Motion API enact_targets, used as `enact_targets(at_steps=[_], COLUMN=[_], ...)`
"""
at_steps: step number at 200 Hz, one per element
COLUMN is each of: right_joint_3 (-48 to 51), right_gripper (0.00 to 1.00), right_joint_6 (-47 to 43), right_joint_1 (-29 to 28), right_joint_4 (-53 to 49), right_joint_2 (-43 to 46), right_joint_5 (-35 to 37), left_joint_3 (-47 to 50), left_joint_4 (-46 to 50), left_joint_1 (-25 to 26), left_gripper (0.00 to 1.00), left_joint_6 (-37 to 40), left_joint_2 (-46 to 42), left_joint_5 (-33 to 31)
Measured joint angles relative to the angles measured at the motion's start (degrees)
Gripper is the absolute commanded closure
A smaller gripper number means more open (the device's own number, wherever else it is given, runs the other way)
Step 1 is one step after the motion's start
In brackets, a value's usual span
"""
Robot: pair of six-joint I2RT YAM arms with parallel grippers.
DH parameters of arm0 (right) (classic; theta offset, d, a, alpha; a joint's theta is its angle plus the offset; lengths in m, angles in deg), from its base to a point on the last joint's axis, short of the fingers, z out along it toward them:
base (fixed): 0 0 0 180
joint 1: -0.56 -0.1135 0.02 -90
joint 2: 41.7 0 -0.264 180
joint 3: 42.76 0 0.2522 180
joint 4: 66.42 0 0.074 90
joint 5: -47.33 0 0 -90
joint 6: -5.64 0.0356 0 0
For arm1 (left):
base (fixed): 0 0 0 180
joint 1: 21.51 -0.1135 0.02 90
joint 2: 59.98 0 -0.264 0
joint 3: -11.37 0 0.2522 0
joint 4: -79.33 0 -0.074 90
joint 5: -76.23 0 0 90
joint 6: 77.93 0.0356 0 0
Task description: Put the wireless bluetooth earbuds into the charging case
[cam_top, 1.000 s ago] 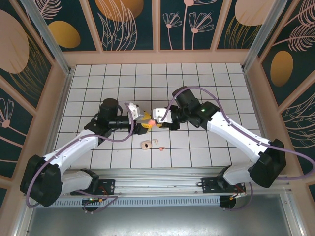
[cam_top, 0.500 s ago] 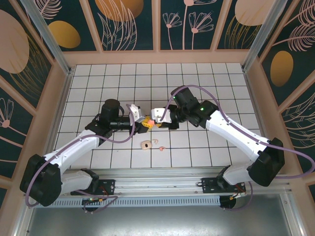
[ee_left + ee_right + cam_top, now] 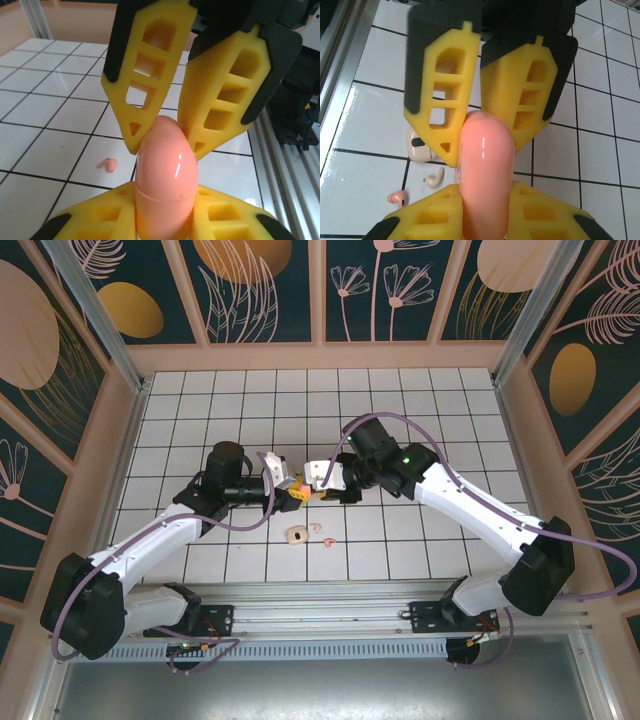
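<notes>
White gridded tabletop (image 3: 420,400) inside a panelled enclosure. Left arm (image 3: 150,540) and right arm (image 3: 480,510) both reached inward and met above the middle of the grid, a little toward its near half.

Left jaws: closed on the coral-pink case (image 3: 165,175), one yellow finger on each side of its lower part in the left wrist view. Right jaws: closed on the same case from the opposite end, their two fingers pressed against its rounded tip. The case was held clear of the tabletop, gripped by both arms at once. A seam line ran across its body; whether the lid was parted could not be told.

Cream case (image 3: 417,147) lay on the tabletop on the near side of the held case, apart from both jaws. It showed a dark spot on its upper face.

Wireless bluetooth earbuds: both loose on the tabletop, none in a case. Cream earbud (image 3: 434,178) lay just beside the cream case. Coral-pink earbud (image 3: 397,197) lay near the cream one, not touching it, on its far side from the cream case.
</notes>
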Motion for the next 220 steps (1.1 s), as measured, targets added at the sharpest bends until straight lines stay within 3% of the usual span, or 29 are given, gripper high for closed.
enact_targets(at_steps=[55, 220], right_joint_3=[0.46, 7.21], right_gripper=[0.64, 0.61], right_joint_6=[1.33, 11.67], right_joint_1=[0.31, 6.71], right_joint_4=[1.16, 13.35], right_joint_2=[0.2, 5.84], right_joint_5=[-0.94, -9.29], left_joint_3=[-0.02, 0.02], left_joint_4=[-0.07, -6.93], left_joint_1=[0.0, -0.09], left_gripper=[0.89, 0.9], left_joint_6=[0.35, -1.81], left_joint_2=[0.0, 0.0], left_joint_5=[0.04, -0.74])
